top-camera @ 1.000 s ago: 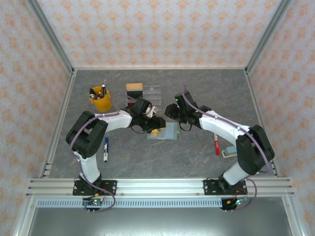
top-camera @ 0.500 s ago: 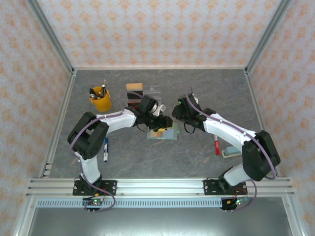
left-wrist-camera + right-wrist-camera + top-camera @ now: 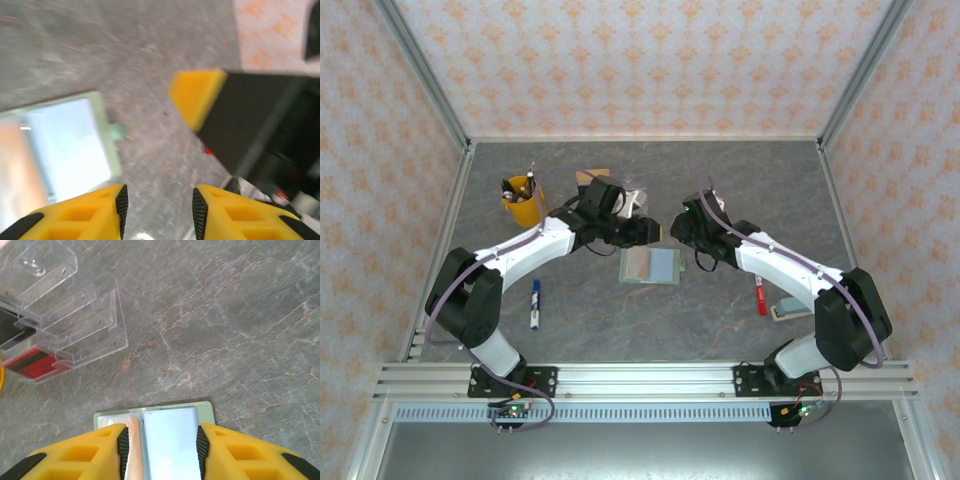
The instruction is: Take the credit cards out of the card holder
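The sage-green card holder [image 3: 651,267] lies open on the table, pale blue inside. A tan-orange card [image 3: 637,266] sits in its left half. My left gripper [image 3: 646,229] hovers just beyond the holder's far edge, open and empty. In the blurred left wrist view its fingers [image 3: 157,200] stand apart over bare table, with the card holder [image 3: 70,145] to their left. My right gripper [image 3: 160,440] is open above the card holder [image 3: 170,422], straddling its right pocket, beside the orange card [image 3: 132,427]. A red card [image 3: 35,362] and a black card [image 3: 10,327] rest in the clear tray.
The clear acrylic tray [image 3: 65,305] stands behind the holder, partly under the left arm [image 3: 605,205]. A yellow cup of pens [image 3: 523,201] is at the back left. A blue marker [image 3: 534,303] lies left, a red marker [image 3: 760,297] and a small eraser-like block [image 3: 788,310] right.
My left gripper has drawn back from over the card holder's left half toward the tray, empty. The orange card now lies uncovered in the holder. The right gripper barely shifted.
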